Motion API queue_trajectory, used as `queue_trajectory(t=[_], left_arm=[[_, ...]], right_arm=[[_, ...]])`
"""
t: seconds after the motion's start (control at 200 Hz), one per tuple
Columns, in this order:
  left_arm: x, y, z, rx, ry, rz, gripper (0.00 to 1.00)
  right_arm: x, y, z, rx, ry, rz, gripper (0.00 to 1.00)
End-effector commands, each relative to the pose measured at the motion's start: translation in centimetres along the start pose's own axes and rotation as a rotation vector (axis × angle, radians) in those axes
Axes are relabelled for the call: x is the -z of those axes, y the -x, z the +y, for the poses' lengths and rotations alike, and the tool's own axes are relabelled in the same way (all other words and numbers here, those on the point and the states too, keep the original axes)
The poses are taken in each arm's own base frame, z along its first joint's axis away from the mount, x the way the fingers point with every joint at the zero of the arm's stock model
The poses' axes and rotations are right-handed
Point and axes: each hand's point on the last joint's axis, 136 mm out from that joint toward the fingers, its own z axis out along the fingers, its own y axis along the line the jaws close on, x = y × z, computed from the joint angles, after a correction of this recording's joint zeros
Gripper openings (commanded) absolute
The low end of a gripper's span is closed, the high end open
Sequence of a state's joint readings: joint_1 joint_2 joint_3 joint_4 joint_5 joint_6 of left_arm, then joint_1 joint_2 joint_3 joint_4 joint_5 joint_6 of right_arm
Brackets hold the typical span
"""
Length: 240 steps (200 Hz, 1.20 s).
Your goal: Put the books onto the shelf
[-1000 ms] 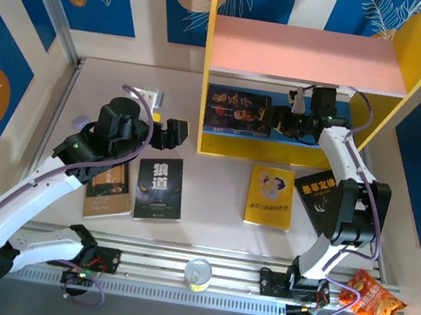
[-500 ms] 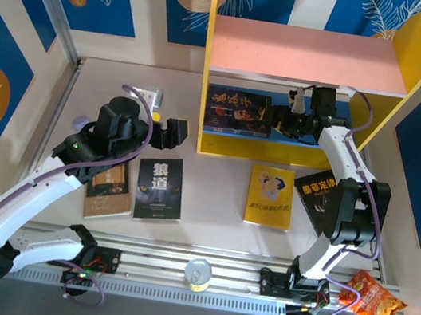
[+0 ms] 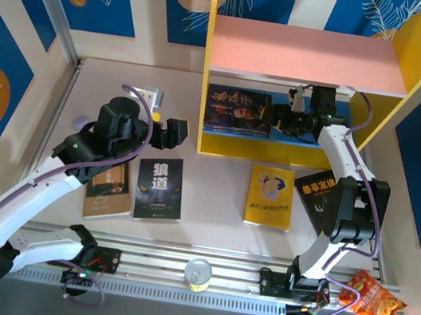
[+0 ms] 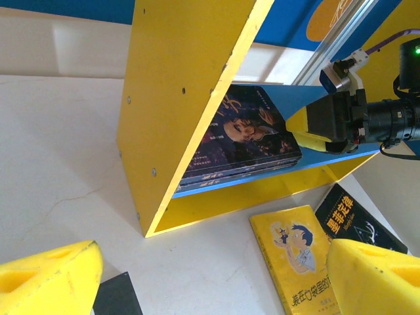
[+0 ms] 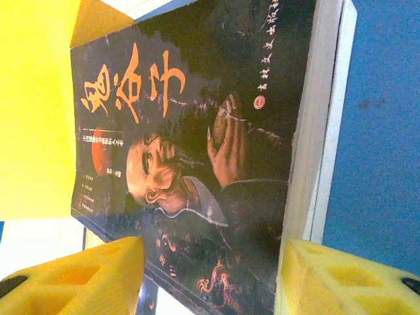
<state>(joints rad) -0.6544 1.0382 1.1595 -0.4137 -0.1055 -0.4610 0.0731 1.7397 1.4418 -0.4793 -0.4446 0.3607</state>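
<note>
The shelf [image 3: 308,57] stands at the back, pink board above, blue lower tier [image 4: 262,180] between yellow sides. A portrait-cover book [image 3: 238,110] [image 5: 197,151] [image 4: 252,131] lies flat on a small stack on the lower tier. My right gripper [image 3: 276,120] [image 5: 210,282] reaches into that tier, open, its yellow fingers [image 5: 348,282] straddling the book's near end. My left gripper [image 3: 174,131] [image 4: 210,289] hovers open over the table left of the shelf. On the table lie a black book [image 3: 160,188], a tan book [image 3: 110,187], a yellow cartoon book [image 3: 271,196] [image 4: 298,256] and another black book [image 3: 320,190] [image 4: 357,216].
An orange snack bag [image 3: 371,298] sits at the near right past the rail. A round can [image 3: 197,272] rests on the rail between the arm bases. A small white object [image 3: 152,98] lies left of the shelf. The right arm's elbow overhangs the right black book.
The portrait book has settled flatter on the lower tier and my right gripper has not moved. The left arm has not moved.
</note>
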Motion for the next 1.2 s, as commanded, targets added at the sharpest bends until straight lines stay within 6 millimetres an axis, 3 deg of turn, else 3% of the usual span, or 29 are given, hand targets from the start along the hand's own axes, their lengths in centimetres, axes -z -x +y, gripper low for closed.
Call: queue_trajectory(t=[0.0, 1.196], left_arm=[[0.5, 0.6, 0.6, -0.018, 0.027, -0.011, 0.88], [0.4, 0.6, 0.6, -0.012, 0.020, -0.016, 0.88]], right_arm=[[-0.7, -0.3, 2.4, 0.051, 0.078, 0.020, 0.57], [-0.1, -2.8, 2.7, 0.066, 0.092, 0.072, 0.57]])
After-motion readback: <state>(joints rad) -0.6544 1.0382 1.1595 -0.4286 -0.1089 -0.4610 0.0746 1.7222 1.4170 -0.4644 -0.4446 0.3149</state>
